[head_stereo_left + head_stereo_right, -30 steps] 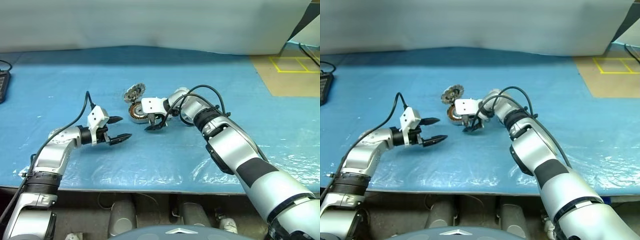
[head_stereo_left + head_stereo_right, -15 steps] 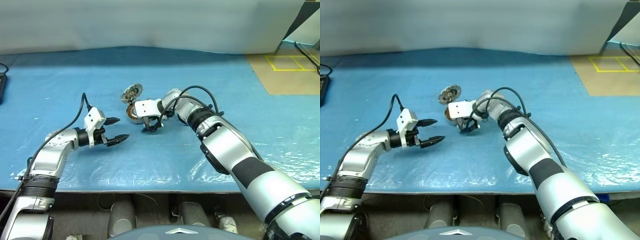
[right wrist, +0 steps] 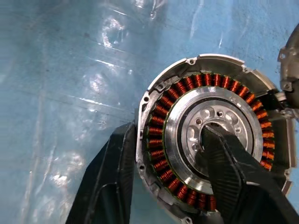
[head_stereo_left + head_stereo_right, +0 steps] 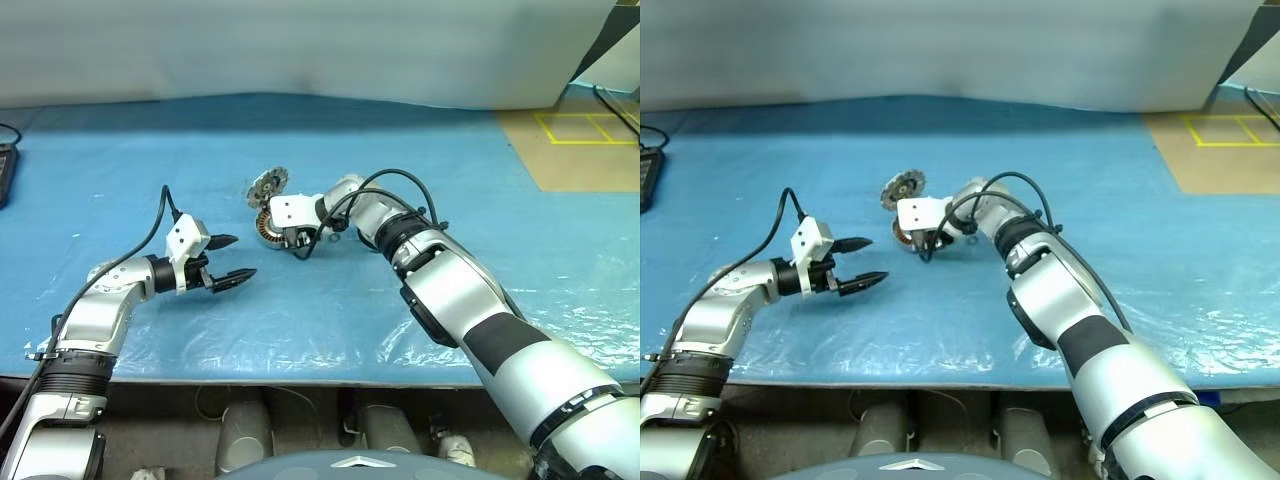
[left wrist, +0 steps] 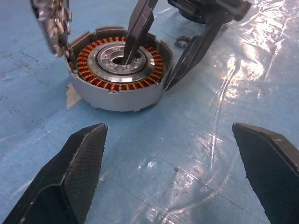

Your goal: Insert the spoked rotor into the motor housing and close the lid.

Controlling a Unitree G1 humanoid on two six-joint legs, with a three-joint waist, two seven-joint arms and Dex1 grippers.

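Squat round silver-grey motor housing (image 5: 117, 74) with copper windings, mid blue-sheeted table (image 4: 120, 150), shiny toothed lid (image 4: 268, 183) leaning on its far side: right gripper (image 3: 168, 186) straddles its wall, closure uncertain; left gripper (image 5: 173, 172) spread empty; nothing inserted.

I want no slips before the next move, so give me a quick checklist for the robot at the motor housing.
1. Right gripper straddling the squat silver-grey motor housing wall: ok.
2. Left gripper open, apart from the housing: ok.
3. Shiny toothed silver lid off, leaning at the housing rim: ok.
4. Copper windings uncovered: ok.
5. Spoked rotor seated inside: not ok.
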